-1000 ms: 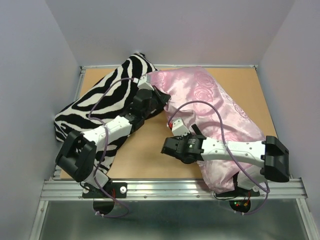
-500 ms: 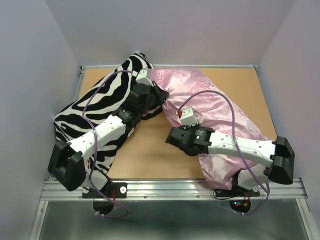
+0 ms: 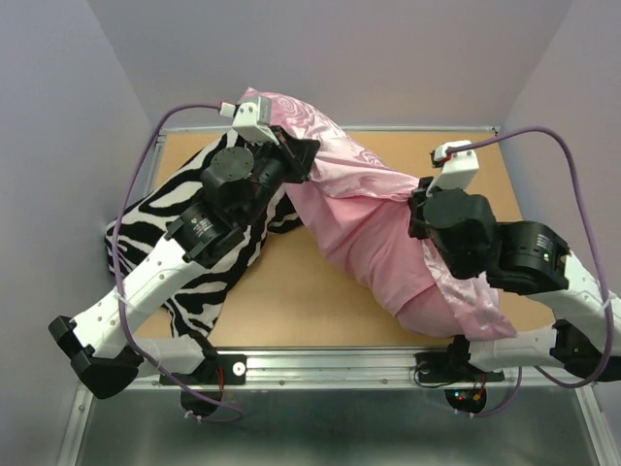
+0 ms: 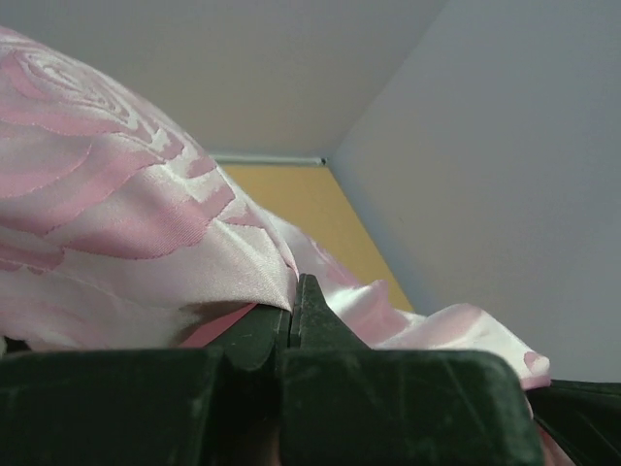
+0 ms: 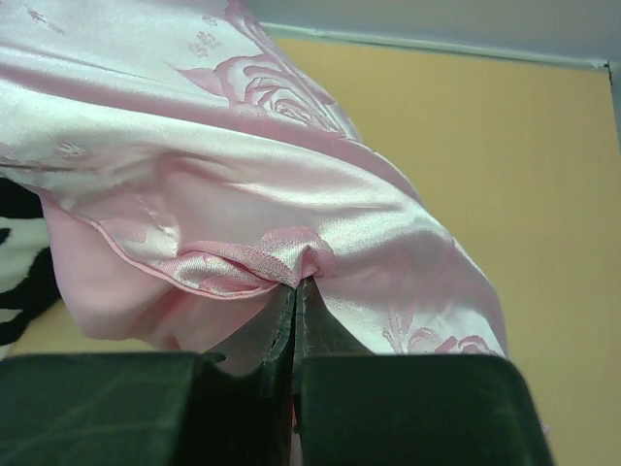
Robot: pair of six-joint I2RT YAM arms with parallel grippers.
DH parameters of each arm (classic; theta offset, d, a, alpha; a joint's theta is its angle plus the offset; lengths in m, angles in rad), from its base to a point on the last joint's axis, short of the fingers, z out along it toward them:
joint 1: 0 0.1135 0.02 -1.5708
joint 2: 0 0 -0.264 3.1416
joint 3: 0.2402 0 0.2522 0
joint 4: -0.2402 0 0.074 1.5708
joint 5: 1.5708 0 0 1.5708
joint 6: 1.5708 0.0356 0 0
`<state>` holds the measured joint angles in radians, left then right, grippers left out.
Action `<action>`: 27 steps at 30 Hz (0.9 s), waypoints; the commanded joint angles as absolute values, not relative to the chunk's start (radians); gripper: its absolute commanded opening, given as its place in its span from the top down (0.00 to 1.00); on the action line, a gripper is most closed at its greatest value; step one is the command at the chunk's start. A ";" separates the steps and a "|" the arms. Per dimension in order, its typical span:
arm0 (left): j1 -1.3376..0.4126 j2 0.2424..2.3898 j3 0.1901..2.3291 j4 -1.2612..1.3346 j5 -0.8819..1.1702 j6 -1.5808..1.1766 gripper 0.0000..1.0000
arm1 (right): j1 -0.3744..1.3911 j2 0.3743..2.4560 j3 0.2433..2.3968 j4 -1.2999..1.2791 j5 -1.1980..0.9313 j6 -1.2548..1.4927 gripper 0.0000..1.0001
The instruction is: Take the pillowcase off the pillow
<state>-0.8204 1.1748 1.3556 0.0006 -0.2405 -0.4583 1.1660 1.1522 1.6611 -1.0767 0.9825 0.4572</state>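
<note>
The pink satin pillowcase (image 3: 369,209) with its rose weave hangs lifted between both arms, its lower end resting on the tabletop near the front right. My left gripper (image 3: 296,155) is raised at the back left, shut on a fold of the pillowcase (image 4: 175,243). My right gripper (image 3: 419,209) is raised at the right, shut on a bunched hem of the pillowcase (image 5: 281,257). The pillow shows plain pink below the cover's hem; no white shows.
A black-and-white zebra-striped pillow (image 3: 189,223) lies on the left of the tan tabletop (image 3: 281,301), under the left arm. Grey walls close in the left, back and right. A metal rail (image 3: 330,367) runs along the front edge.
Both arms have risen and lifted the pink cover off the table. The right gripper went from open to shut on its hem. The left arm swung up toward the back.
</note>
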 commanded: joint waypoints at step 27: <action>-0.835 1.341 1.830 -0.072 -0.364 -0.265 1.00 | 1.031 1.282 1.683 -0.698 0.707 0.304 0.99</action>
<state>-0.8951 1.3125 1.7626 -0.1692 -0.4728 -0.2070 1.1358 1.2613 1.7241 -0.8463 0.8814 0.2832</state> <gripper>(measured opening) 0.026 0.012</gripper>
